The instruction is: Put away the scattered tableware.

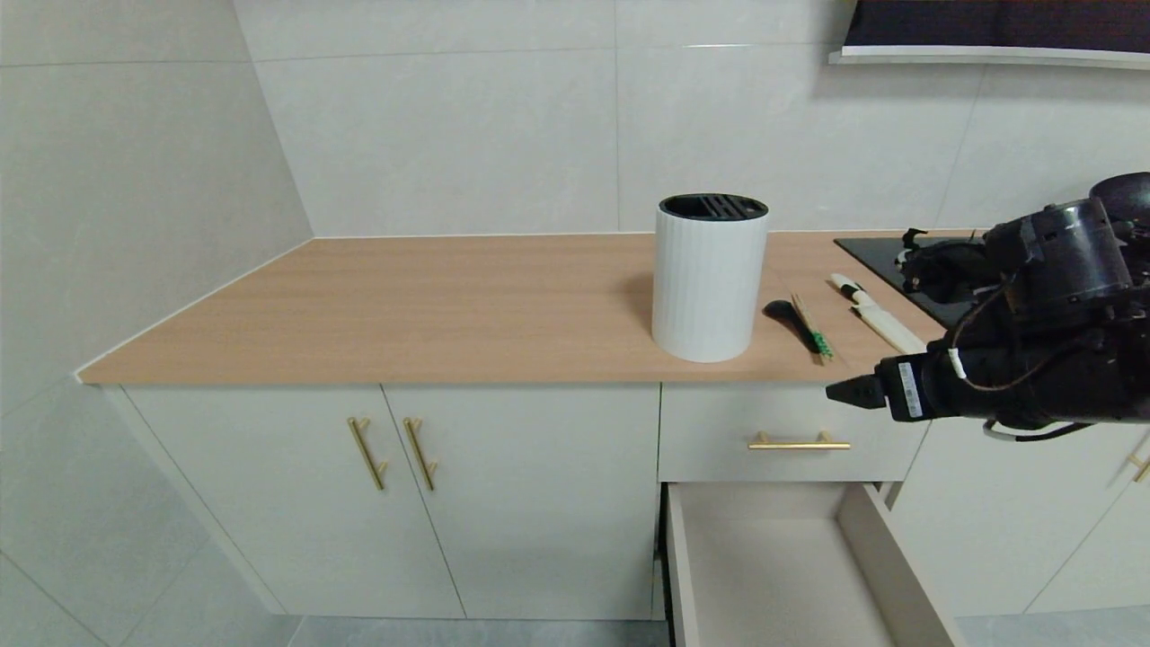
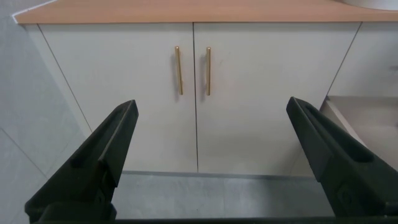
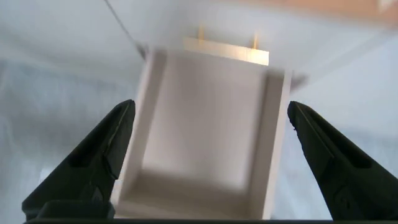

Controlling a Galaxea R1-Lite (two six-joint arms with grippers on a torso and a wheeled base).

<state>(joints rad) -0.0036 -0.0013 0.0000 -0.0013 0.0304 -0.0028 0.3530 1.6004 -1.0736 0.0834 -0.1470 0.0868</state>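
Pale wall tiles backed a wooden counter point(image 1: 449, 305), and the loose pieces lay together on its right part, between a white ribbed holder point(image 1: 710, 279) and the black cooktop point(image 1: 885, 261). A black spoon point(image 1: 783, 316) lay just beside the holder, bowl toward the wall and handle running toward the front edge. The chopsticks point(image 1: 811, 331) lay alongside it, nearly parallel, with their green ends nearest the edge. A pale knife point(image 1: 876, 319) lay a little apart, slanting from the wall toward the front right; I could not tell which end was the blade.

Below them a lower drawer point(image 1: 773, 575) stood pulled out, seemingly so the pieces could go in. The right gripper point(image 3: 209, 109) hung above that drawer, in front of the counter edge, its fingers spread wide with nothing between them. The left gripper point(image 2: 211, 106), equally wide and empty, faced the cupboard doors point(image 2: 249, 93) low down, kept out of the way, I judged.
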